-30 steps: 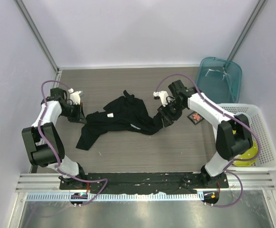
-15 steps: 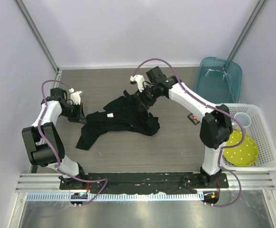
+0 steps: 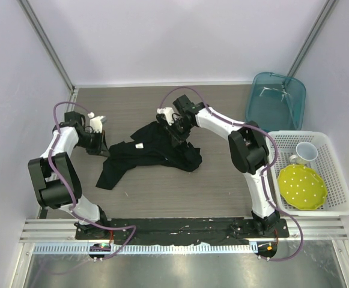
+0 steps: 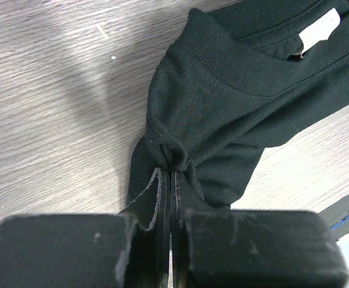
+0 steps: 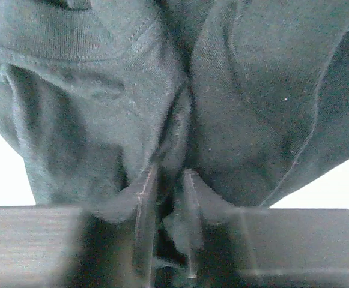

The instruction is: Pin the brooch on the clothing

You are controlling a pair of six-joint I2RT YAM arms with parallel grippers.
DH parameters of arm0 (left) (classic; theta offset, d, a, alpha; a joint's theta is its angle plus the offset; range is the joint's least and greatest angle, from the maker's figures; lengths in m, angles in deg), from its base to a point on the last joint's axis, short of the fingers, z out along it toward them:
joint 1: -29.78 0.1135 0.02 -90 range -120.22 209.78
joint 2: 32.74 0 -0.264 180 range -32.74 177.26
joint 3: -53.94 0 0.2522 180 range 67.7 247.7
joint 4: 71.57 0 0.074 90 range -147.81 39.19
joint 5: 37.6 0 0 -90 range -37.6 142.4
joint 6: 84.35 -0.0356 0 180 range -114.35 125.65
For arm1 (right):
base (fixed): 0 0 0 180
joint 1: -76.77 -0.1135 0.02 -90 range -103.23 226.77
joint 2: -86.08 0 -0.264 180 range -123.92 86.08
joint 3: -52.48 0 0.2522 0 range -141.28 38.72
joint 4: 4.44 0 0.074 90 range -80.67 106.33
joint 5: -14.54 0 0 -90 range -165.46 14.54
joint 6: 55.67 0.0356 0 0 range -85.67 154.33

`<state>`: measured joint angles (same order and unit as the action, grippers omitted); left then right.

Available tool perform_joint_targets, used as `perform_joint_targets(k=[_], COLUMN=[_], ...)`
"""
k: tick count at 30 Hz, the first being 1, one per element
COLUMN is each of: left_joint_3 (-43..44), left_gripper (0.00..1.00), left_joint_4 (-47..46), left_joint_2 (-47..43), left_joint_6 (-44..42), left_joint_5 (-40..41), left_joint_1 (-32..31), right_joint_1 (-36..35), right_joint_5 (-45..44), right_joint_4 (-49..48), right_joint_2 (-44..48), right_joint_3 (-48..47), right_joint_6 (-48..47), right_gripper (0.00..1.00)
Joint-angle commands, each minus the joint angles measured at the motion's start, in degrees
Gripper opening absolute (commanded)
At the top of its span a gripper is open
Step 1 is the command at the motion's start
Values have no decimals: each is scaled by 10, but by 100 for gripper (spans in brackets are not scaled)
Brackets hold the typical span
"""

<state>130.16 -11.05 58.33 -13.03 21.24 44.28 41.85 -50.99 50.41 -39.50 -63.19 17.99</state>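
Left fingers pinch a black T-shirt fold at their tips; right fingers clamp its bunched cloth between them.

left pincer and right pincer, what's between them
The crumpled black t-shirt, white label showing, runs from the left pincer to the right pincer, both shut on it; top external view.

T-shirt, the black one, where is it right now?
In the top view the black T-shirt lies crumpled in the middle of the table. The left gripper pinches its left end and the right gripper its far side.
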Motion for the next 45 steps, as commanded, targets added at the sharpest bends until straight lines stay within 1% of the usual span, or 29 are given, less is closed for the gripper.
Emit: perform_joint_targets(k=[1, 2, 4, 9, 15, 18, 21, 23, 24, 25, 26, 27, 29, 30, 32, 33, 36, 40, 42, 43, 45], left_joint_3=[20, 21, 30, 53, 78, 76, 56, 38, 17, 6, -15, -27, -60, -72, -94, -99, -99, -84, -86, -92, -100], left_gripper=[0, 0, 0, 0, 0, 0, 0, 0, 0, 0, 0, 0, 0, 0, 0, 0, 0, 0, 0, 0, 3], left_joint_4=[-9, -7, -3, 10, 23, 32, 40, 41, 42, 47, 54, 71, 84, 97, 111, 118, 126, 134, 134, 134, 140], left_joint_2=[6, 6, 5, -16, -78, -115, -153, -176, -197, -207, -216, -236, -255, -267, -275, -277, -273, -274, -279, -280, -280], left_joint_6=[-9, -9, -7, -12, -33, -49, -72, -97, -105, -118, -153, -177, -213, -251, -284, -298, -291, -283, -284, -295, -308], left_joint_5=[-13, -14, -16, -28, -69, -79, -75, -74, -77, -85, -94, -120, -135, -142, -139, -129, -120, -138, -124, -98, -80], left_joint_1=[4, 4, 4, 5, 4, 4, 4, 5, 5, 5, 4, 5, 4, 4, 4, 4, 4, 1, -21, -31, -51], right_joint_1=[-4, -4, -2, 13, 18, 18, 15, 9, -3, -12, -22, -44, -66, -74, -77, -77, -74, -53, -47, -43, -31], right_joint_5=[-5, -8, -14, -3, 16, 29, 47, 55, 54, 52, 45, 20, -4, -13, -18, -37, -72, -115, -128, -139, -144], right_joint_4=[-7, -5, 8, 30, 61, 81, 100, 109, 110, 109, 103, 83, 60, 48, 37, 36, 23, 4, -11, -14, -19], right_joint_2=[19, 24, 38, 146, 266, 300, 349, 386, 398, 425, 437, 449, 477, 481, 477, 474, 461, 453, 449, 447, 439], right_joint_3=[-13, -15, -21, -19, 15, 42, 93, 147, 194, 219, 245, 294, 333, 354, 356, 348, 323, 294, 284, 282, 275], right_joint_6=[-1, -1, -3, -14, -51, -73, -98, -121, -127, -135, -140, -144, -145, -139, -127, -125, -121, -104, -99, -96, -93], right_gripper=[12, 1, 1, 1, 1, 1, 1, 1, 1, 1, 1, 1, 1, 1, 1, 1, 1, 1, 1, 1, 1])
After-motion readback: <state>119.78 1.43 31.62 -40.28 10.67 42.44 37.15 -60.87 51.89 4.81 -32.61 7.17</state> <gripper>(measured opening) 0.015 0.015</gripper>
